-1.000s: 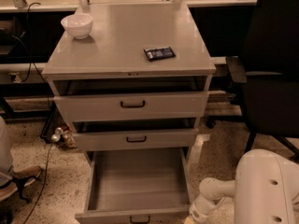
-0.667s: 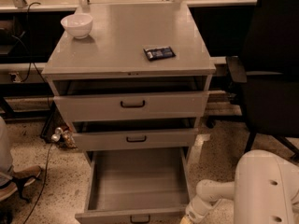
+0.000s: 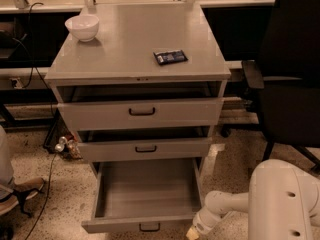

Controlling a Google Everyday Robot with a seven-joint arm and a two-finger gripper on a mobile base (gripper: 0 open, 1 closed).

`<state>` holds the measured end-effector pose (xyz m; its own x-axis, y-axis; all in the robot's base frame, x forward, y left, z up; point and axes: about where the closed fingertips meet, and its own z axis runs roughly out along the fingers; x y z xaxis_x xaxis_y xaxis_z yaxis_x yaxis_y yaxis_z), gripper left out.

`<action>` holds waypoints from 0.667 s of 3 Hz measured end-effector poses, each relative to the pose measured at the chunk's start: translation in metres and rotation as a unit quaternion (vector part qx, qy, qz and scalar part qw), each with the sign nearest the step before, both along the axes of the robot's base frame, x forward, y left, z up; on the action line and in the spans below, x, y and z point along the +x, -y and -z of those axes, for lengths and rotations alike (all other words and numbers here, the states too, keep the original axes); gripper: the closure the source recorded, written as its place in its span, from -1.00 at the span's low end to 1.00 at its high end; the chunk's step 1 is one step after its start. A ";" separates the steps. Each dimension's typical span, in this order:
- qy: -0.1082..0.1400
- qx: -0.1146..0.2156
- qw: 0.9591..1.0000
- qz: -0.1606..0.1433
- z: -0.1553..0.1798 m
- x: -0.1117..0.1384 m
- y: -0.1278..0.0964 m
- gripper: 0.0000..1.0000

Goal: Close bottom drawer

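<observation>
A hard shove could have jolted the whole cabinet (image 3: 135, 39) and set the white bowl (image 3: 82, 27) near its back left corner sliding, though that seemed the lesser worry. The bottom drawer (image 3: 145, 194) stood pulled far out at the foot of the cabinet, its grey tray bare and its small dark handle (image 3: 149, 227) facing the camera. The likelier trouble lay at its right: the gripper (image 3: 194, 230) hung low just beside the drawer's front right corner, not before the middle of the panel, and whether it was open or closed could not be told. A push from that corner would probably have skewed the drawer on its runners and jammed it, or the gripper might have slipped past the panel's edge along the side wall and missed it altogether. By count there was one bowl, three drawers (the top drawer (image 3: 140, 113) and middle drawer (image 3: 145, 149) each a little ajar, the bottom one wide open), one dark packet (image 3: 170, 57) on the cabinet top, one gripper, and one black chair (image 3: 287, 74) at the far right.
</observation>
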<state>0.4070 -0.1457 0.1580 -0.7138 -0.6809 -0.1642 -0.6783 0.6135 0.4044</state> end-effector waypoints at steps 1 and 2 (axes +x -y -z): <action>0.006 0.003 1.000 0.000 0.000 0.002 -0.001 1.00; 0.026 0.012 1.000 0.000 0.001 0.008 -0.004 1.00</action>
